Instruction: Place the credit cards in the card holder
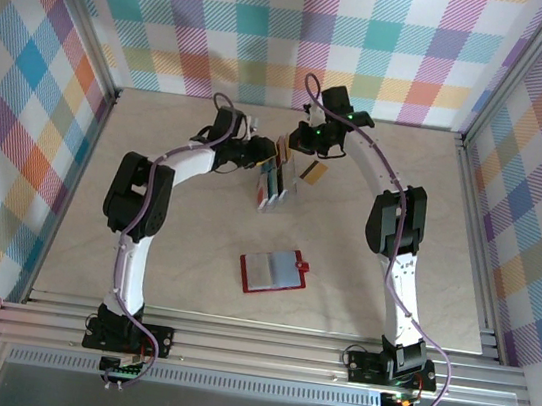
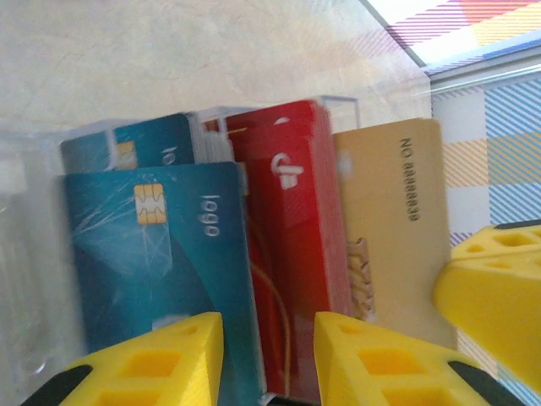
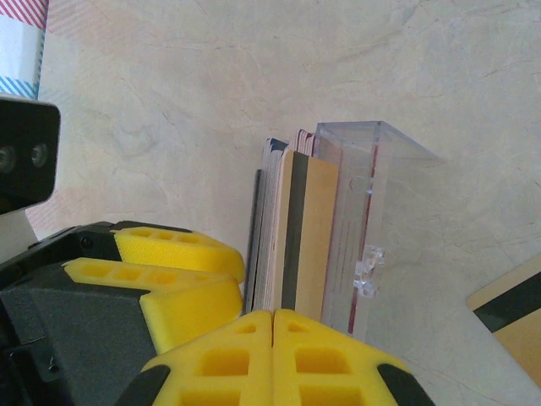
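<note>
The left pincer (image 2: 270, 351) stands narrowly parted, gripping nothing, in front of the cards upright in the clear rack (image 3: 363, 211): a teal card (image 2: 161, 262), red cards (image 2: 292, 194) and a gold card (image 2: 393, 211). The right pincer (image 3: 272, 330) is pressed shut and empty, just beside the rack. A striped gold card (image 3: 507, 326) lies flat on the tabletop (image 1: 198, 294). The red card holder (image 1: 273, 272) lies open nearer the arm bases, well apart from the rack.

Credit cards (image 2: 279, 220) stand upright together (teal, red, gold); the red card holder (image 1: 273, 272) lies open.
</note>
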`<state>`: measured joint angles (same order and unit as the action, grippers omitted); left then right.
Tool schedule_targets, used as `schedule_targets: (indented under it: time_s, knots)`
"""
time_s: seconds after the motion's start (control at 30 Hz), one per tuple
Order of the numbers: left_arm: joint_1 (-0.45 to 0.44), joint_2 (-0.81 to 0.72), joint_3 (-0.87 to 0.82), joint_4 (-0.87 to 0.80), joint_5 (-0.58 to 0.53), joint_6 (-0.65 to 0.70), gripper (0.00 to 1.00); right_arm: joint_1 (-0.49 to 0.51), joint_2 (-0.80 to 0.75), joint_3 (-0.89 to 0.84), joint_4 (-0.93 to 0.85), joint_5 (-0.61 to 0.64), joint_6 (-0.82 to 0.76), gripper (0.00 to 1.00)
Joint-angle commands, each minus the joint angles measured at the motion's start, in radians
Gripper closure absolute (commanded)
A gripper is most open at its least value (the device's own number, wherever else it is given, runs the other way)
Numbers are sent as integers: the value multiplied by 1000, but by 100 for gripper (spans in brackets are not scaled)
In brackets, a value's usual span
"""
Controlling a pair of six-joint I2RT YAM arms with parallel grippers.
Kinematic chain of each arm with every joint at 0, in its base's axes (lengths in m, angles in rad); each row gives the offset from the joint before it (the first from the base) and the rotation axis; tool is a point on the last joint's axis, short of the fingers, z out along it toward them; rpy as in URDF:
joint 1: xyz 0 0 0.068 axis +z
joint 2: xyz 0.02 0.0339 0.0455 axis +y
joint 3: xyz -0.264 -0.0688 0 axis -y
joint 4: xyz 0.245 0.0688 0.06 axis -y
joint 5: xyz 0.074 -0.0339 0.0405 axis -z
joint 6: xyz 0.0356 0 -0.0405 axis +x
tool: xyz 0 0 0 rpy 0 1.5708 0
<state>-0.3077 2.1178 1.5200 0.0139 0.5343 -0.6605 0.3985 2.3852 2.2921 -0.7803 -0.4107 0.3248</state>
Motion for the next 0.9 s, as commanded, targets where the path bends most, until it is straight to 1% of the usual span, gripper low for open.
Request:
schedule_targets:
  time_s: [0.0, 0.07, 0.27, 0.37, 0.5, 0.53, 0.73, 0.8, 0.87]
  knots:
    - [23, -71, -62, 101, 38, -58, 65, 7, -33, 5, 5, -60, -12, 100]
    - [32, -78, -94, 157, 58, -87, 64, 7, -35, 6, 5, -58, -13, 100]
    - [40, -68, -99, 178, 70, -103, 64, 7, -38, 4, 3, -59, -13, 100]
    - [38, -91, -107, 178, 66, -100, 64, 7, -40, 3, 3, -60, -16, 100]
    - [9, -130, -90, 126, 42, -65, 64, 7, -44, 1, 5, -75, -14, 100]
    - [2, -128, -77, 117, 44, -64, 66, 5, -45, 0, 5, -76, -16, 100]
    - [-36, -48, 79, 31, 55, -69, 90, 0, -58, -14, 5, -79, -14, 100]
    - [-45, -10, 128, 19, 72, -79, 94, -3, -64, -24, 11, -81, -12, 100]
    - [-48, 22, 165, 10, 79, -89, 97, -6, -69, -31, 16, -82, -9, 100]
